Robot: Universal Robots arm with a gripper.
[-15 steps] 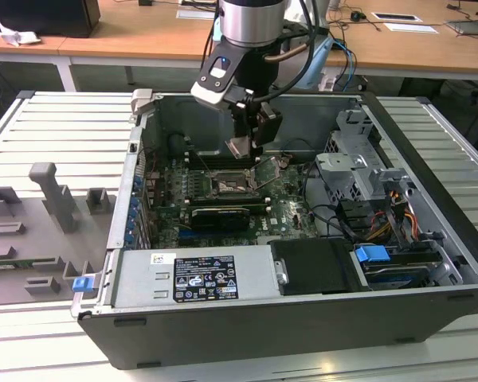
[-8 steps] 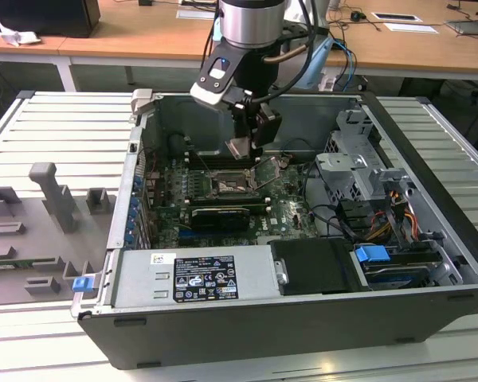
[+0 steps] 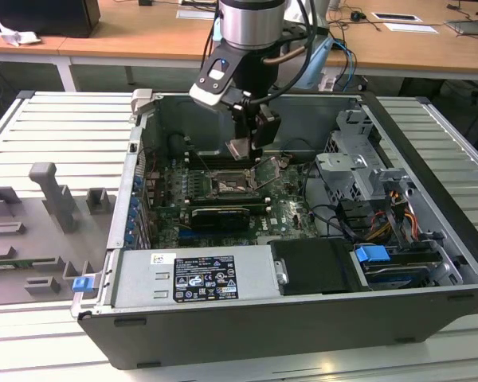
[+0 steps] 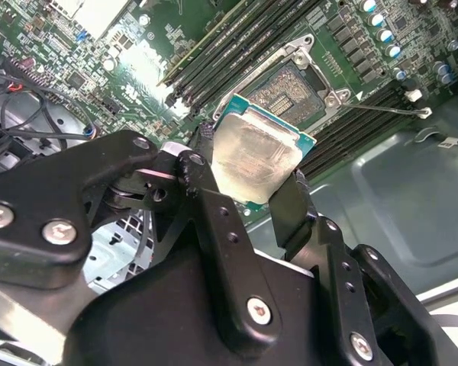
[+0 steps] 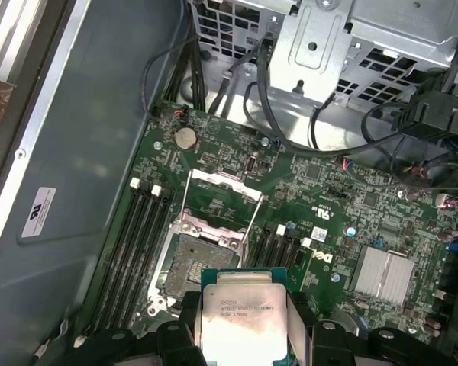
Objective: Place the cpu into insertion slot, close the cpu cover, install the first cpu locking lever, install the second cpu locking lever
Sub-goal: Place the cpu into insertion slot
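Gripper (image 4: 248, 174) is clamped wide on the cpu (image 4: 256, 152), one black finger (image 4: 201, 164) on each of two opposite edges, pale metal face showing btwn them. Same grip in the first wrist view: gripper (image 5: 243, 329), cpu (image 5: 240, 314). In the exterior view the gripper (image 3: 249, 137) hangs inside the open computer case (image 3: 438, 203) w/ the cpu (image 3: 239, 149) tilted, above the insertion slot (image 3: 227, 185) and not touching it.

The insertion slot (image 5: 195, 267) is bare, contacts exposed, just beyond the chip's edge. The cpu cover (image 5: 210, 229) is swung up and open on the slot's far side from the chip. A thin locking lever (image 4: 382, 109) sticks out free beside the slot (image 4: 290, 91).

Memory slots (image 5: 141, 229) run alongside the slot on two sides. A coin battery (image 5: 185, 137) sits past the open cover, a finned heatsink (image 5: 382, 271) well off to the slot's side. In the exterior view a black expansion card (image 3: 219, 213) lies near the slot on the camera side, the power supply (image 3: 195, 274) further that way, and the drive cage (image 3: 358, 171) is to the exterior view's right of the slot.
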